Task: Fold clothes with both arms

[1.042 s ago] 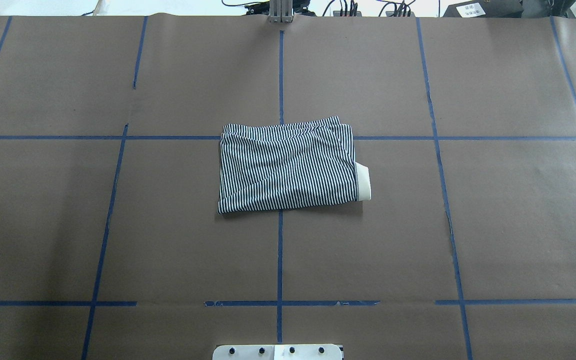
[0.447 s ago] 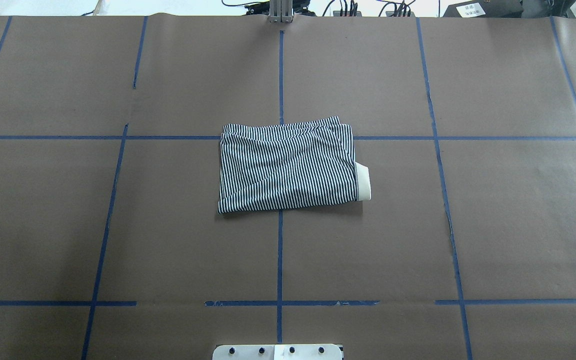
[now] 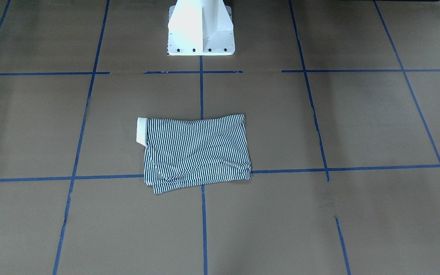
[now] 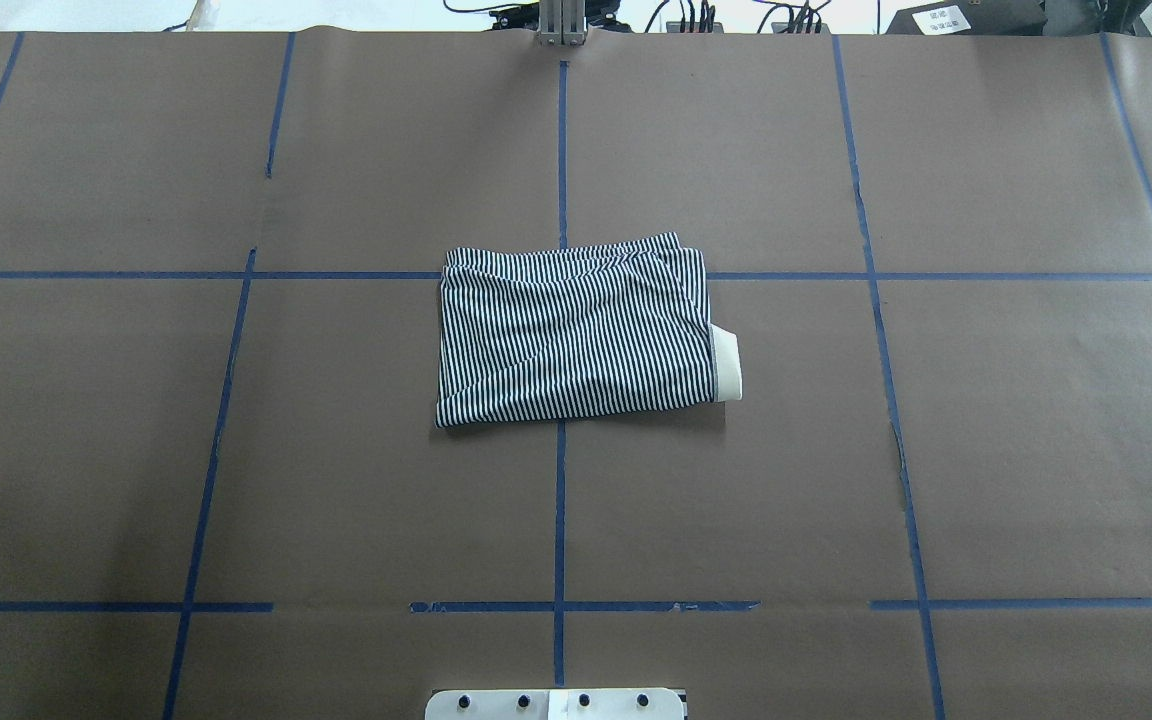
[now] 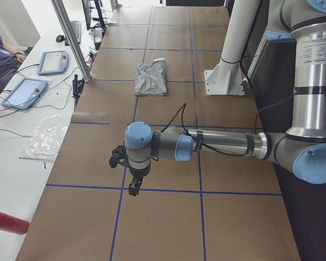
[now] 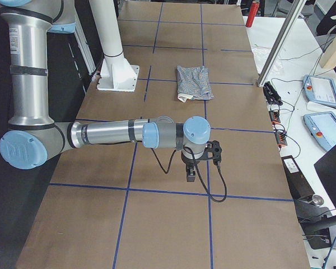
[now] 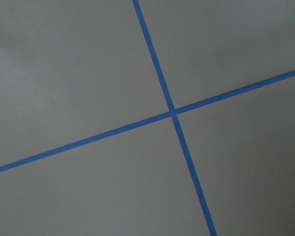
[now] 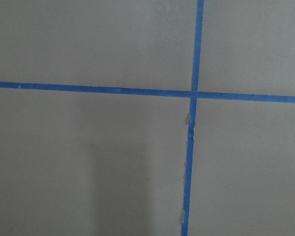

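The striped shirt [image 4: 576, 335] lies folded into a compact rectangle at the table's middle, its cream collar [image 4: 728, 365] poking out on one side. It also shows in the front view [image 3: 197, 151] and, small, in both side views [image 5: 150, 79] [image 6: 194, 81]. Both arms hang far from it over bare paper. The left gripper [image 5: 133, 187] points down near the table's left end, and the right gripper [image 6: 190, 176] points down near the right end. I cannot tell whether either is open or shut. The wrist views show only paper and tape.
Brown paper with blue tape lines [image 4: 560, 520] covers the table. The white pedestal base [image 3: 200, 30] stands at the robot's side. Tablets [image 5: 23, 92], cables and a seated person lie beyond the far edge. A red cylinder [image 5: 8, 223] lies off the left end.
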Robot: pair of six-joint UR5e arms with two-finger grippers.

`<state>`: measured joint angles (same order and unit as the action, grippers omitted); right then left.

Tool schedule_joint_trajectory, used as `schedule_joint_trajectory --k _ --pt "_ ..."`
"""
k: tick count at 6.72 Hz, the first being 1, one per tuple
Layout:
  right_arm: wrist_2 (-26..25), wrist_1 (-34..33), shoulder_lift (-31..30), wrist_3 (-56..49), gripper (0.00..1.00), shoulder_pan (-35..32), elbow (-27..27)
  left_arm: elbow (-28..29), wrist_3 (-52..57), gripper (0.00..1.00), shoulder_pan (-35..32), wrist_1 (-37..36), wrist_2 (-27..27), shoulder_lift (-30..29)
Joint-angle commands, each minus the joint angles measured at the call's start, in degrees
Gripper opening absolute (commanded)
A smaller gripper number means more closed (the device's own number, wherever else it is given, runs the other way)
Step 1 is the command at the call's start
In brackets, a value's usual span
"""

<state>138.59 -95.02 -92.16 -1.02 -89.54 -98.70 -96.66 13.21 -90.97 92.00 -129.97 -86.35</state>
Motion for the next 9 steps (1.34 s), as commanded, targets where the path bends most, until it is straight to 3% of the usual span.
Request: schedule_joint_trajectory --k 1,3,6,9 --pt "-0.86 0.36 -0.99 -0.56 1.0 -2.02 3.23 0.24 -0.2 1.0 0.0 -0.24 -0.02 0.13" --pt "-1.22 0.54 -2.4 -0.64 1.0 -4.32 3.96 -0.02 -5.02 1.0 0.0 -0.24 0.07 -0.05" --pt "-6.58 0.63 -1.19 -3.1 1.0 -4.41 2.73 -0.02 -5.12 1.0 0.0 -0.15 0.07 -0.05" --pt "-4.66 0.46 -1.18 -2.23 1.0 -4.32 2.72 0.06 -8.02 1.0 0.0 -0.15 -0.28 -0.05"
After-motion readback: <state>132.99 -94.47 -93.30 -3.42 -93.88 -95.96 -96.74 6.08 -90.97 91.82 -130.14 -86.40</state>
